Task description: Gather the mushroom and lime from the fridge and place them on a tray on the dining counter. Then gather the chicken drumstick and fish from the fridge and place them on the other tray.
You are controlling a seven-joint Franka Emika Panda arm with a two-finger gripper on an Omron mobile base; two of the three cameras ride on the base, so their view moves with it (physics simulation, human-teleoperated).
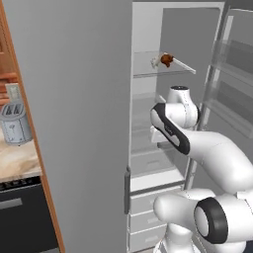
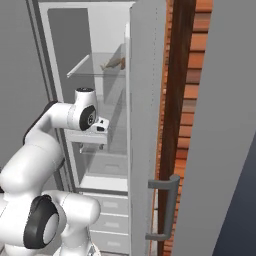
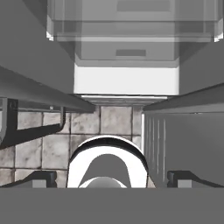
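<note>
While the toaster (image 1: 15,123) sits on the kitchen counter at far left, the fridge (image 1: 148,148) stands open, the chicken drumstick (image 1: 165,60) lying on its upper glass shelf (image 1: 148,66); the arm reaches inside, fingers (image 3: 181,177) spread wide, holding nothing.

Glass shelf in the open fridge, with meat on it

Inside the fridge (image 1: 148,34), white within, a glass shelf (image 1: 148,66) sits high up. The chicken drumstick (image 1: 166,60) lies directly on it near its back right corner, whitish bone end toward the left in the left base view. From the right base view a tan item is seen on the shelf; what it is cannot be told.
</note>
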